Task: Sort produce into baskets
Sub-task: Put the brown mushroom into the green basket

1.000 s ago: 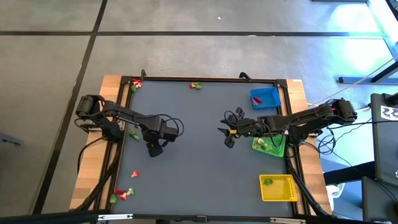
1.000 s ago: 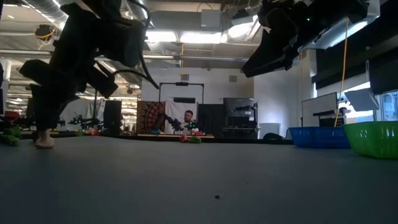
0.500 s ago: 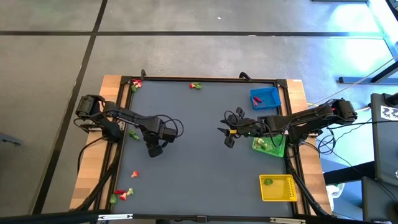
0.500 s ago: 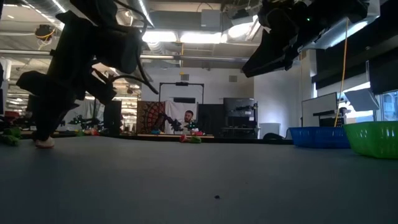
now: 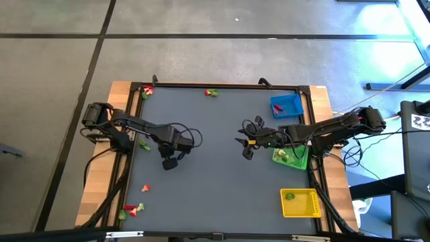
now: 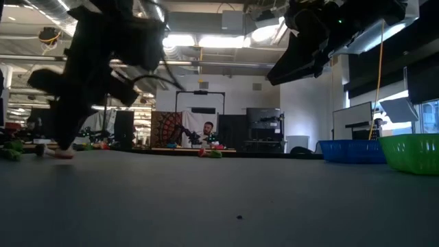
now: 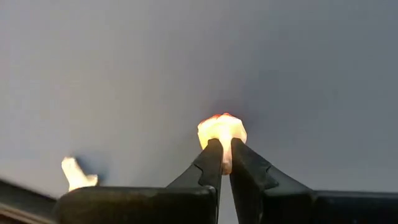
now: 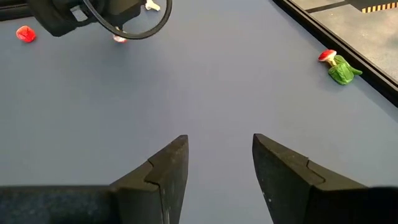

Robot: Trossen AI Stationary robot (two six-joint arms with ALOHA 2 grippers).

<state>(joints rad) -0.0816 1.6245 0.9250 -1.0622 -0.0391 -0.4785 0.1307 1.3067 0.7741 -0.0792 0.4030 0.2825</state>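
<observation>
Gripping a whitish, orange-tinged toy piece (image 7: 222, 132) between its closed fingers, the left tool (image 5: 169, 162) works low over the left half of the grey table (image 5: 215, 175), while the right tool (image 5: 246, 149) hangs over the middle right with its fingers parted and nothing between them. Three baskets line the table's right edge: one blue basket (image 5: 287, 105) at the back with a red piece in it, one green basket (image 5: 291, 156) in the middle partly under the right arm, holding a few small pieces, and one yellow basket (image 5: 299, 203) at the front holding one green piece. Loose produce lies in four spots on the table: a red-and-green cluster at the back left corner (image 5: 146, 91), a red and green pair at the back edge (image 5: 212, 93), a green piece just beside the left arm (image 5: 144, 144), and several red, green and whitish pieces toward the front left (image 5: 133, 210). A further whitish piece (image 7: 76, 174) lies near the held one. The mat is plain dark grey, framed by a black rail on a light wooden top. Beyond it the low view shows a large hall with strip lights, dark equipment racks and a seated person (image 6: 207, 132) far back.
</observation>
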